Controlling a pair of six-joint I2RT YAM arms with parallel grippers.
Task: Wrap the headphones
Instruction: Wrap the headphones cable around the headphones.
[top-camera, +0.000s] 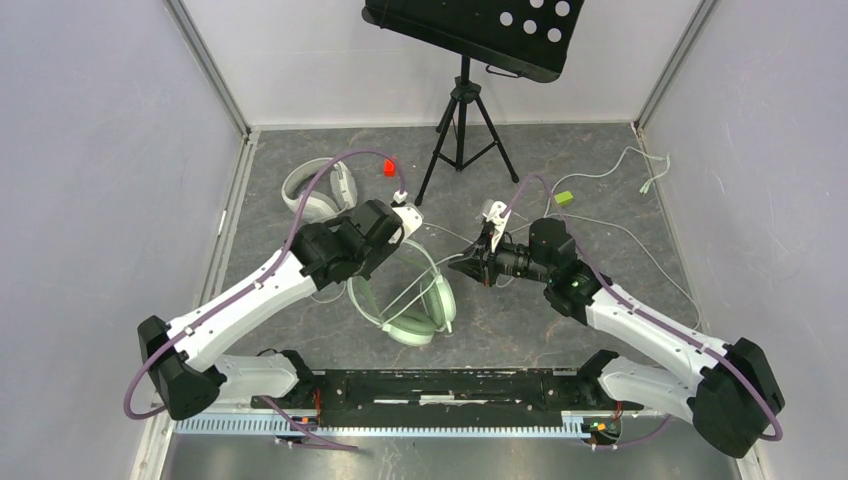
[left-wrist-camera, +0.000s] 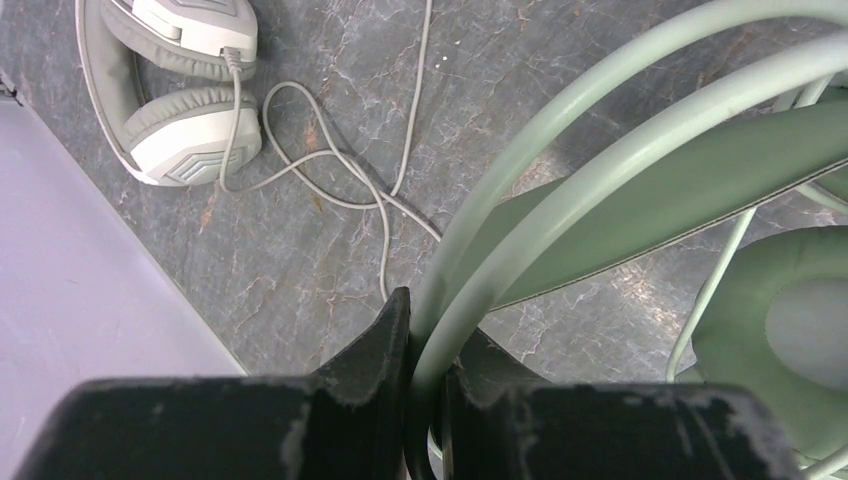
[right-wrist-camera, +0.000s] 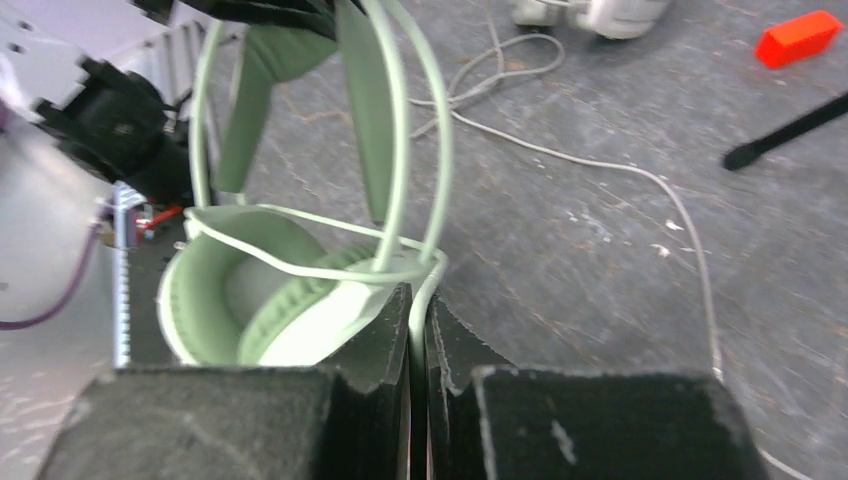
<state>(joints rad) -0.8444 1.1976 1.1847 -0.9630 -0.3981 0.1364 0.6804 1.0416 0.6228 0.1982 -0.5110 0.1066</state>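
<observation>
Right wrist view: your right pincer (right-wrist-camera: 418, 300) is clamped on the cable (right-wrist-camera: 290, 268), and the mint headset (right-wrist-camera: 190, 300) stands just ahead of it, band (right-wrist-camera: 375, 120) running up and away to your left pincer (left-wrist-camera: 425, 325), which grips the band. You likely need to wind across that axis.

Soft, even overhead light was bright and glare-free, leaving only faint shadows under the mint-green headset (top-camera: 412, 325). In the right wrist view that headset looked smeared; in the left wrist view the floor (left-wrist-camera: 300, 260) beside it was crisp.
</observation>
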